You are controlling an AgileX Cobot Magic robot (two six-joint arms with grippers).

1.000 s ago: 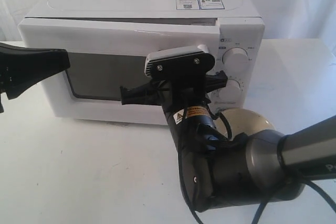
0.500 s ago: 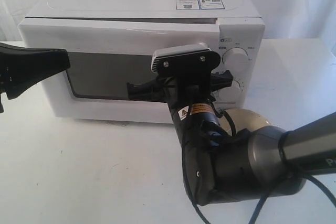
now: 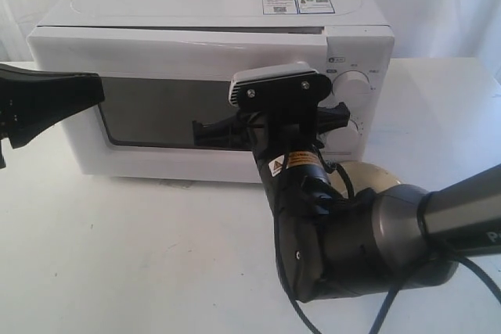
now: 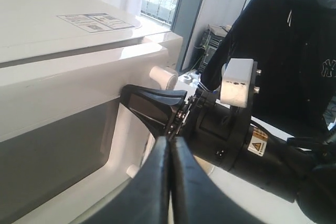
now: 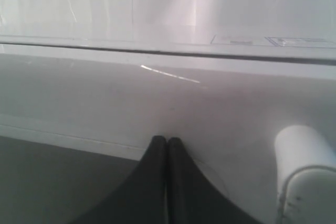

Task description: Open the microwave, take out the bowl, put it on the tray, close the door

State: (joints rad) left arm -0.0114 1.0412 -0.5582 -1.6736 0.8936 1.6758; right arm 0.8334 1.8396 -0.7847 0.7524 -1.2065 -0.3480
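closure looks like the step you are on. the white boxy microwave oven [image 3: 196, 5] stands on the white table [image 3: 117, 256]. its white front door with the dark rectangular window [image 3: 156, 56] lies almost flush with the body, with a thin dark seam along its top edge. your right gripper [image 5: 167, 141] has its two black fingers pressed together, tips touching the door's white face just above the window, beside the white bar handle [image 5: 304, 166]. your left gripper [image 4: 169, 140] hangs near the door's left end, fingers likewise pressed together and holding nothing. the small round cream bowl [image 3: 373, 179] sits out on the table in front of the knob panel, mostly hidden behind the right arm. i cannot tell whether a tray lies under it. next, i judge, you want a steady, straight push on the door until that seam closes, without shoving the oven back.
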